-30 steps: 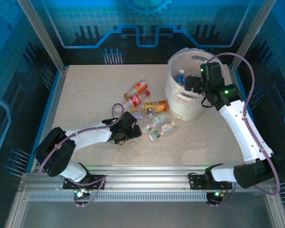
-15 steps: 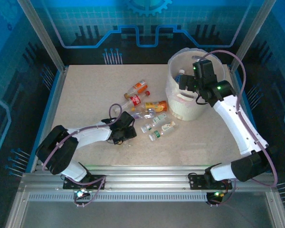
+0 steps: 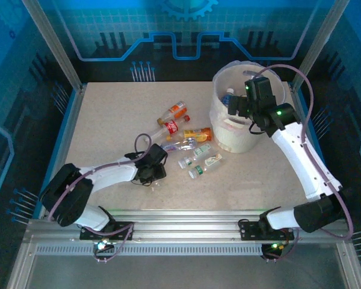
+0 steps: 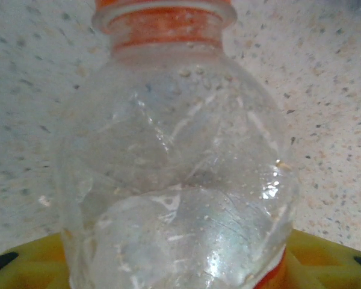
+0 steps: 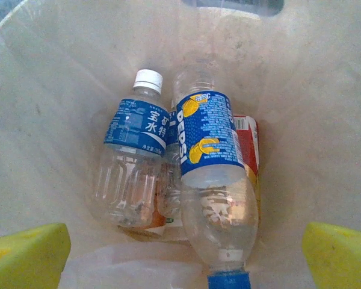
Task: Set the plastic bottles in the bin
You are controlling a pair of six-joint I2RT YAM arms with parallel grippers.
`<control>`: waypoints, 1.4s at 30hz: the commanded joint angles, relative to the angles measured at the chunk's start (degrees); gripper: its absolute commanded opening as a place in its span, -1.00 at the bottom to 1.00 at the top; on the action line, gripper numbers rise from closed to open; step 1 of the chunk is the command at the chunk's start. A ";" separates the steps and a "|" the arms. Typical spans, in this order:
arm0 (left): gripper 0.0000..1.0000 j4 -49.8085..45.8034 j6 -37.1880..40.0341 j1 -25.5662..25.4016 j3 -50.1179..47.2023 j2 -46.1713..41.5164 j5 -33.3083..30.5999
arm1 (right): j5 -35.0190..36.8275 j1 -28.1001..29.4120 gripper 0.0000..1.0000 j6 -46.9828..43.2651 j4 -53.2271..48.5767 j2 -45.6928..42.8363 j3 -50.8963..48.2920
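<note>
Over the bin [image 3: 227,133], a whitish translucent bucket at the back right, my right gripper [image 3: 236,107] hangs open. Its yellow fingertips [image 5: 27,256] stand wide apart above the bin's floor. Inside lie a blue-label Pepsi bottle [image 5: 213,180], a white-capped blue-label bottle [image 5: 131,162] and a red-label one [image 5: 248,138] beneath. My left gripper [image 3: 156,168] is low on the table, shut on a crushed clear bottle with an orange neck [image 4: 174,180]. Several bottles lie grouped mid-table: an orange-capped one [image 3: 175,111], a red-label one [image 3: 171,127], an orange-label one [image 3: 198,133] and small green-label ones [image 3: 200,169].
The speckled table [image 3: 108,120] is ringed by a metal frame with blue side walls. The bin's wall [image 5: 48,90] encloses the right gripper's view. Open tabletop lies to the left and in front of the bottle group.
My left gripper has shifted slightly left and closed on the clear bottle. My right gripper has shifted slightly left over the bin.
</note>
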 commanded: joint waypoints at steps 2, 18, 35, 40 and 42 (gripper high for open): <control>0.07 -2.23 5.84 0.36 0.26 -8.93 -5.84 | -1.43 1.08 0.99 0.44 -0.88 -3.63 0.19; 0.07 43.25 42.24 0.35 -0.72 -20.46 7.44 | -33.03 1.74 0.99 -0.19 11.85 -11.61 -3.76; 0.10 66.41 35.02 1.03 9.51 -2.62 31.14 | -40.28 7.48 0.73 -2.75 15.22 -4.23 0.95; 0.10 67.15 33.92 1.13 10.95 -1.13 34.09 | -41.64 9.17 0.56 -5.01 15.40 -1.48 3.31; 0.10 66.87 33.89 1.07 11.36 -0.90 35.31 | -41.50 9.86 0.50 -5.98 15.37 -0.52 4.15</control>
